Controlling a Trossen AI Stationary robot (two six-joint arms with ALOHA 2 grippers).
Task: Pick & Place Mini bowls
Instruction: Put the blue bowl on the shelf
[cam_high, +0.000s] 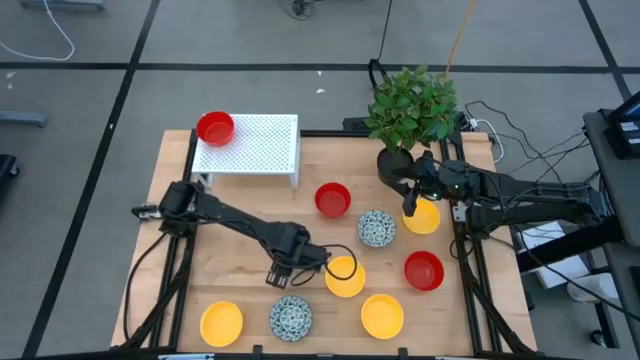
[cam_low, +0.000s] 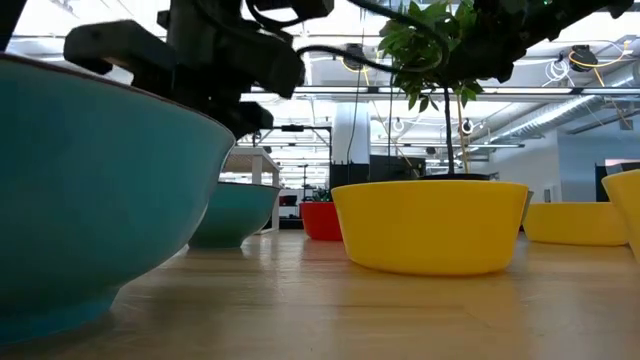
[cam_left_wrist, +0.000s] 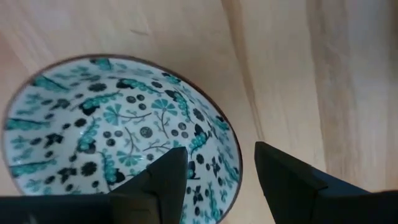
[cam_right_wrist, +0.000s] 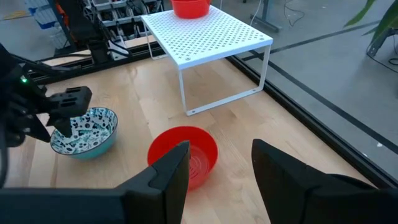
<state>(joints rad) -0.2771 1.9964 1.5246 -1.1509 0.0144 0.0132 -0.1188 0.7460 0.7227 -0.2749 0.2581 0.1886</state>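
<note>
Several mini bowls stand on their bases on the wooden table (cam_high: 240, 240): red, yellow and speckled white ones. My left gripper (cam_high: 284, 280) points down, open, over the far rim of the front speckled bowl (cam_high: 290, 318). In the left wrist view one finger (cam_left_wrist: 165, 177) stands over the bowl's inside (cam_left_wrist: 93, 130) and the other finger (cam_left_wrist: 277, 171) over bare wood, with the rim (cam_left_wrist: 237, 149) between them. I see no touch. My right gripper (cam_high: 410, 205) waits open at the right, by a yellow bowl (cam_high: 424, 218), facing a red bowl (cam_right_wrist: 184, 155).
A white perforated rack (cam_high: 255, 145) at the far left carries a red bowl (cam_high: 215, 128). A black plant pot (cam_high: 395, 162) stands at the far edge. A yellow bowl (cam_high: 345, 277) sits close to the right of my left gripper. Another speckled bowl (cam_high: 376, 228) stands mid-table.
</note>
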